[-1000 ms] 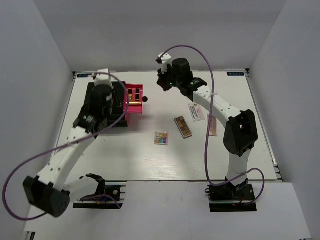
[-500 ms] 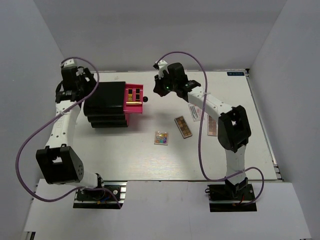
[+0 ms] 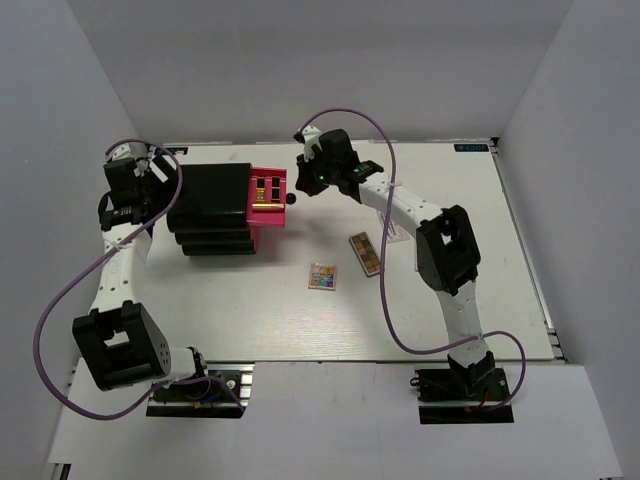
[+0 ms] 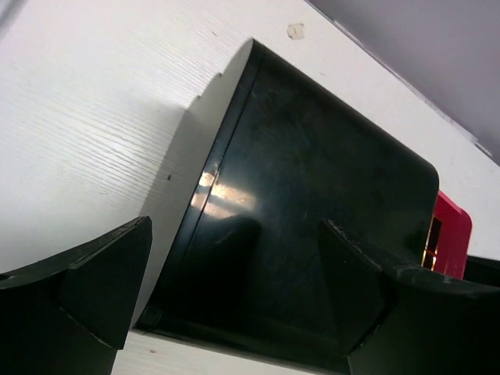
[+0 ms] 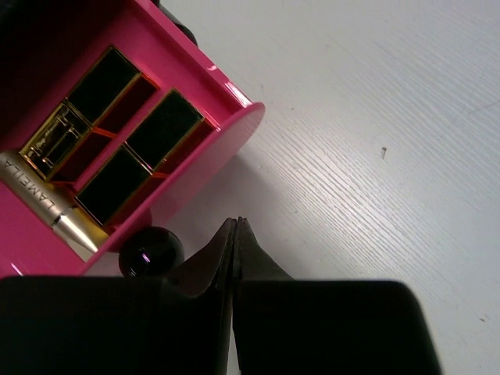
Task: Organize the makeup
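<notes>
Top external view: the right gripper, fingers together and empty, has slid left to the knob of the open pink drawer. The left gripper, fingers apart, has swung to the left edge of the black box, probably bracing it. The square palette and long palette lie centre frame, room around.

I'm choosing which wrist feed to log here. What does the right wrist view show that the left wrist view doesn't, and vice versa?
Only the right wrist view: the inside of the open pink drawer, with lipsticks in its compartments and a gold tube lying beside them, the black knob, and the right gripper shut on nothing. Only the left wrist view: the body of the black box, seen between the open fingers of the left gripper. Both: the pink drawer and the white table.
</notes>
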You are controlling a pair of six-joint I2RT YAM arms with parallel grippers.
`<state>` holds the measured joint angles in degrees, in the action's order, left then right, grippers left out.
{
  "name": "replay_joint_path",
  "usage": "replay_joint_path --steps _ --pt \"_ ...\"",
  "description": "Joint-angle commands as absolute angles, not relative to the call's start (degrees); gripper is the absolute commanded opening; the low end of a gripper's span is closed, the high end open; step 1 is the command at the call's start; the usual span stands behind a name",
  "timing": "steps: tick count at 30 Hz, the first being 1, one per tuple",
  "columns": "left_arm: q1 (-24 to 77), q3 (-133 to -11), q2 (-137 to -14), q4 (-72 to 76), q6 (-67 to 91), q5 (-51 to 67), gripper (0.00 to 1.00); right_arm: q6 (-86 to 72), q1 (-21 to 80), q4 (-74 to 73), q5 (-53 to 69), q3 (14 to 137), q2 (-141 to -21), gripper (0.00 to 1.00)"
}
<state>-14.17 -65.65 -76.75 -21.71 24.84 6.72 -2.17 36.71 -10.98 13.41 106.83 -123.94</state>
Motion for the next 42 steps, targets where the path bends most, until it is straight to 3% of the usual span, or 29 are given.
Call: replay_joint_path --steps 1,9,36,39,42 --pt "-15.21 -63.2 -75.41 -17.59 26.63 13.87 0.97 -2.55 37.61 -10.99 14.41 111.0 -125.41 0.0" --pt "-16.34 -59.86 -77.78 -14.16 26.81 21.53 0.97 -3.08 38.85 -10.99 18.45 117.68 -129.98 0.0" --pt "-16.88 -60.03 -81.12 -11.69 27.68 26.9 0.98 -2.38 43.68 -5.37 28.39 126.56 -137.72 0.0" --pt "-16.88 -59.94 -81.3 -11.51 27.95 26.89 0.98 -0.8 44.21 -3.61 30.14 126.74 -137.9 0.08" --pt "-17.4 -59.85 -81.65 -11.51 28.12 26.81 0.98 1.39 44.91 -3.25 30.06 127.44 -137.64 0.1"
